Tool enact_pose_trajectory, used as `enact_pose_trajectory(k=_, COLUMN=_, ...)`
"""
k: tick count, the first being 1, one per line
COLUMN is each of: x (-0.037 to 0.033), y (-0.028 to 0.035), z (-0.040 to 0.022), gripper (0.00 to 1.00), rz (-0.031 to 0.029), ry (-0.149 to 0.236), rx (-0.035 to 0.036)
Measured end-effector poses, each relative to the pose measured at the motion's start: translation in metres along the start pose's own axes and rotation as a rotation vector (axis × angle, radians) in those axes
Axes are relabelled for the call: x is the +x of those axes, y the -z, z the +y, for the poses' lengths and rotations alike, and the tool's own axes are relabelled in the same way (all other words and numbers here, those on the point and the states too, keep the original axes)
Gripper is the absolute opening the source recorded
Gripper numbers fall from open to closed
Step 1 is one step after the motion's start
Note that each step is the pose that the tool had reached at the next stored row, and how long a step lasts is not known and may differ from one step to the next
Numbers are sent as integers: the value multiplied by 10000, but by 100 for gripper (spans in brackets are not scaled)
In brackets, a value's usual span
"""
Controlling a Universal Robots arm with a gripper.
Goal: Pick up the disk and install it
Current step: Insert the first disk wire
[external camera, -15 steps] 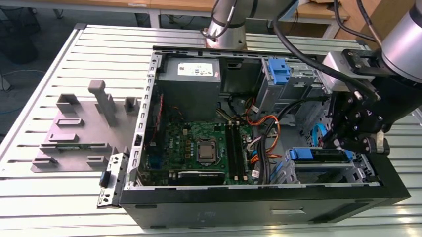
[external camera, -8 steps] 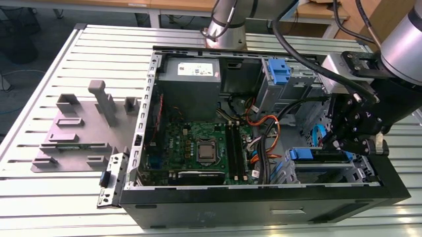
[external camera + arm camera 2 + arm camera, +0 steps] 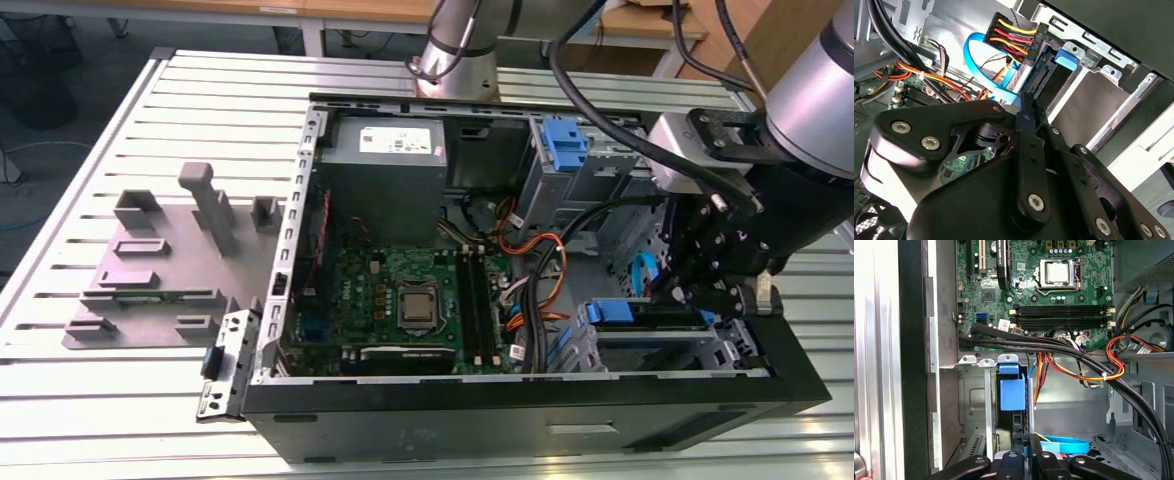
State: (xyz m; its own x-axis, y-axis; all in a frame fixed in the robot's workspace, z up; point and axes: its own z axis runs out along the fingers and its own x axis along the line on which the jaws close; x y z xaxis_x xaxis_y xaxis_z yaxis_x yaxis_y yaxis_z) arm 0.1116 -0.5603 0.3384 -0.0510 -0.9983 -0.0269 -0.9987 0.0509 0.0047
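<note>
The disk (image 3: 651,316) stands edge-on in the silver drive cage (image 3: 667,352) at the front corner of the open computer case, on the exterior view's right. Its blue rail tab (image 3: 1011,392) faces up in the first wrist view. The second wrist view shows its connector end (image 3: 1043,79) and blue tab (image 3: 1066,57). My gripper (image 3: 705,298) reaches down into the case right over the disk. The fingers lie together, and the tips (image 3: 1025,102) (image 3: 1021,426) press against the disk's connector end beside the tab. Nothing shows between them.
A black power plug (image 3: 1019,32) with coloured wires and a blue data cable (image 3: 974,55) hang close to the disk's connector. A thick black cable bundle (image 3: 1064,347) crosses above the cage. The motherboard (image 3: 400,300) covers part of the case floor. A blue bracket (image 3: 566,143) sits in the rear bay. A grey fixture (image 3: 160,270) lies on the table.
</note>
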Motion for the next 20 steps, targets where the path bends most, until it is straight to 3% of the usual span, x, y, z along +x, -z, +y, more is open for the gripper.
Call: enact_pose_trajectory(k=20, x=1, y=-31, z=0, gripper=16, rz=0, ry=0, rx=0)
